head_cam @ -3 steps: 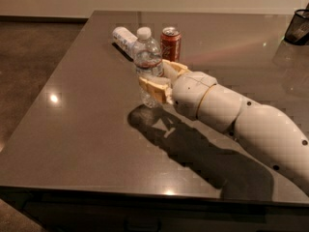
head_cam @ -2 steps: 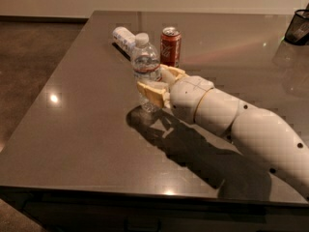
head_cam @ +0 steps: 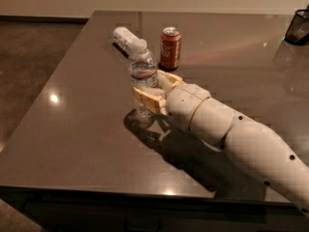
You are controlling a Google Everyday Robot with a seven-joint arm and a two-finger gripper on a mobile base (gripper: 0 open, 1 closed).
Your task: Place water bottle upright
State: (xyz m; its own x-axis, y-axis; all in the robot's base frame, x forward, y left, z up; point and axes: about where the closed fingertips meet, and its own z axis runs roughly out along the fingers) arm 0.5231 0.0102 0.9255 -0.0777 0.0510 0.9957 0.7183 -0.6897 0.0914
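Note:
The water bottle (head_cam: 143, 70) is a clear ribbed plastic bottle with a white cap and a narrow reddish label band. It stands upright near the middle of the dark table (head_cam: 72, 129), and its base looks to be on or just above the surface. My gripper (head_cam: 147, 87) reaches in from the right and is opening around the bottle's lower half. One tan finger (head_cam: 148, 99) crosses in front of the bottle and the other sits behind it.
A shorter bottle with a white label (head_cam: 125, 37) lies on its side behind the water bottle. A red soda can (head_cam: 170, 48) stands just behind my gripper. A black mesh cup (head_cam: 296, 27) stands at the far right edge.
My gripper and the water bottle have moved slightly left and down toward the table. The bottle stays upright and the gripper is now opening.

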